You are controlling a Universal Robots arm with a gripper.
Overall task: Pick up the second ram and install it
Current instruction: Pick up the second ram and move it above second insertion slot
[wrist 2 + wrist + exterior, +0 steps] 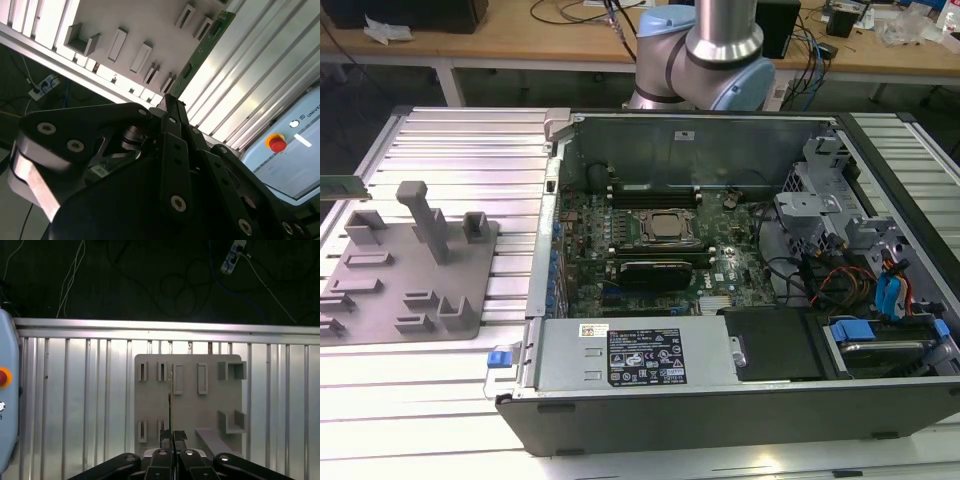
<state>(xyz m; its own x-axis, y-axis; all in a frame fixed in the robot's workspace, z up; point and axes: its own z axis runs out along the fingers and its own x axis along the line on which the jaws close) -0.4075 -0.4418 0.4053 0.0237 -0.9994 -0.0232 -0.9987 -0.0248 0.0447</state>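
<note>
Above the grey slotted plastic tray, on the exterior view's left side of the ribbed aluminium table, the second ram, a long thin green circuit-board stick, is held by the black tool. The tool is closed on one end of the stick, and the rest of its length reaches out free over the tray. In the first wrist view the stick is seen edge-on, in line with the closed fingertips of the tool. In the exterior view its green end is seen at the left border, beside the far corner of the tray and seemingly raised off it.

Several risks can be judged from this. Because the stick is pinched by one end only, it could be turned or slid between the fingers by a quick move or a light knock. The upright grey posts of the tray stand near and could be struck by the free end. The open black computer case is well apart, to the right. If the stick were tilted in the grip, its edge would not meet the memory slots beside the processor squarely, and the board could be bent or the slot damaged by pressing.
</note>
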